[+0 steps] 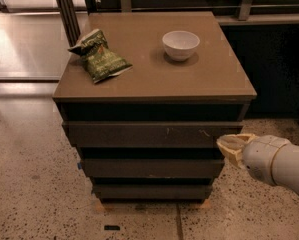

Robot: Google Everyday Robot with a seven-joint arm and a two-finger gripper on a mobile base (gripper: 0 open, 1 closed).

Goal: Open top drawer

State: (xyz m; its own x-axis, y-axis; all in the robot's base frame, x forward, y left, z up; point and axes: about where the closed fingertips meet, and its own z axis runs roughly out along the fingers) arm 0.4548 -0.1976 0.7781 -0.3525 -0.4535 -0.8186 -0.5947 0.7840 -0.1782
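The biggest thing here is the speckled floor (pixel 29 184). On it stands a dark cabinet with a flat brown top (pixel 154 79). It has three drawer fronts, one over the other, and none of them has a handle.

The top drawer (pixel 139 134) is the one right under the brown top, with a dark gap above it. It looks shut. Below it are the middle drawer (pixel 149 167) and the bottom drawer (pixel 151 190).

The robot's white arm (pixel 281 166) comes in from the right, low down. Its gripper (pixel 232 148) is at the right end of the top drawer, level with the front. I cannot tell if it is touching the drawer or just beside it. The gripper is closed.

A green snack bag (pixel 101 59) lies on the left of the top. A white bowl (pixel 180 44) sits further back and to the right. Small pale scratches (pixel 204 132) mark the drawer front near the gripper.

I think the drawer has yet to be pulled. With no handle, the gripper has little to hold, so it could slip off the edge. It is also far to one side, so a pull there might make the drawer go crooked and stick. A hard tug could shake the cabinet and slide the bowl.
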